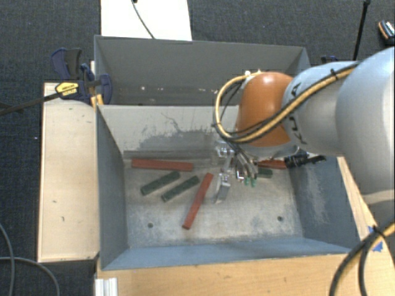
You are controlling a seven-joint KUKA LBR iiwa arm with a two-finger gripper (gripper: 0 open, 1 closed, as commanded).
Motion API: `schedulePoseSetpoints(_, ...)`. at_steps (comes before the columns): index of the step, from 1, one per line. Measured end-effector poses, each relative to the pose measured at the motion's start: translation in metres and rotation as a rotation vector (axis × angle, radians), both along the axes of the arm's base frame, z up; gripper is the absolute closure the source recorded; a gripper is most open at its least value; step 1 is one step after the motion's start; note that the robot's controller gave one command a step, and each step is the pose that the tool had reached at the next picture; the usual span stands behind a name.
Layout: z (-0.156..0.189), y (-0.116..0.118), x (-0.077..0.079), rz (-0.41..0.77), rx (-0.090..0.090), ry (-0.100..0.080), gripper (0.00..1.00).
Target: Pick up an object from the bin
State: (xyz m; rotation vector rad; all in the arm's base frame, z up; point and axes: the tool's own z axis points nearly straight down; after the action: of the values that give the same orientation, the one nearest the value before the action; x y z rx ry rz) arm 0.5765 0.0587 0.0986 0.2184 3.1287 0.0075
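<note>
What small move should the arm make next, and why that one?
Probably a short shift toward the view's left, to centre over the slanted red stick. The gripper sits just to the right of that stick's upper end, which makes it the nearest thing on the bin floor. The green sticks lie farther left.

Soft light falls from above. The arm [345, 103] drops a dim shadow on the bin [247, 222] floor. The orange cover [262, 103] shines on top.

Long red bar [197, 202]: flat, diagonal, middle of bin [114, 184] floor.
</note>
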Motion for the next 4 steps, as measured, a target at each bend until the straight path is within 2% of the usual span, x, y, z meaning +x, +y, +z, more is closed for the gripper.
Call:
schedulePoseSetpoints(1, -0.012, -0.020, -0.041, 0.086, -0.005, 0.007, 0.00)
schedulePoseSetpoints(2, -0.029, 0.030, -0.025, 0.156, -0.003, 0.000, 0.00)
schedulePoseSetpoints(3, -0.026, 0.027, -0.023, 0.155, -0.004, -0.005, 1.00)
schedulePoseSetpoints(4, -0.028, 0.027, -0.025, 0.158, -0.005, 0.000, 0.00)
